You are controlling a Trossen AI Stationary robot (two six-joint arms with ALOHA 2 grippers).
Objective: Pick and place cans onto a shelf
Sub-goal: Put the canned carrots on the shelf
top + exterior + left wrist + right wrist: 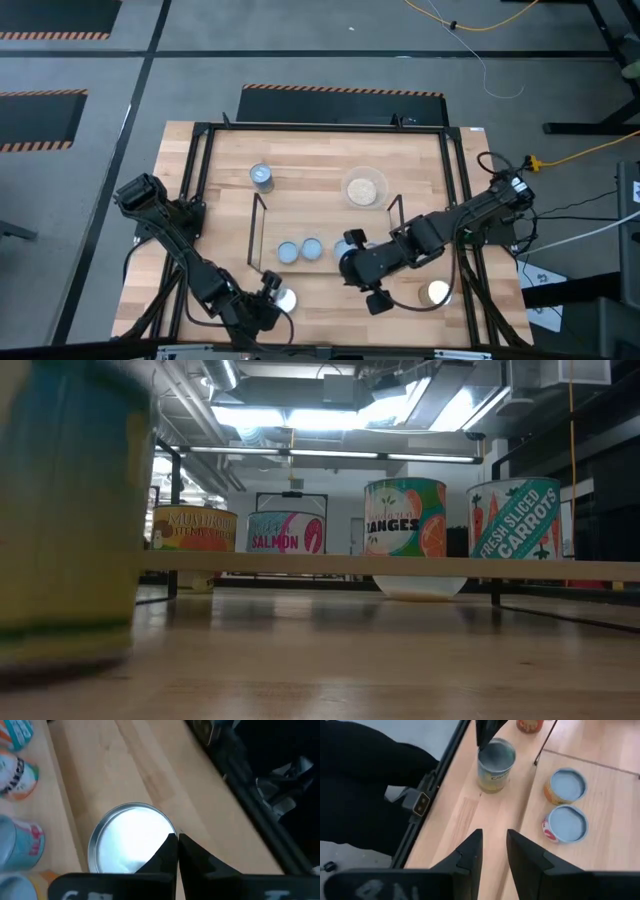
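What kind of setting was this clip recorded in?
Most likely a robotics lab or workshop. Hazard-striped floor markings border a wooden table, cables trail across the grey floor, and exposed ducts and strip lights hang overhead.

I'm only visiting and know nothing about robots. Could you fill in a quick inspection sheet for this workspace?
Surface: wooden table, edged by a black frame.
Job's things: four cans stand on the wire shelf; others stand loose on the table.
Clutter: clear dish with tan contents.
Grippers: left gripper shut, tips at the rim of a silver-topped can, holding it; right gripper open, empty, by the shelf.
Cables: yellow cable on the floor.
Surroundings: grey floor, hazard stripes; no people seen.
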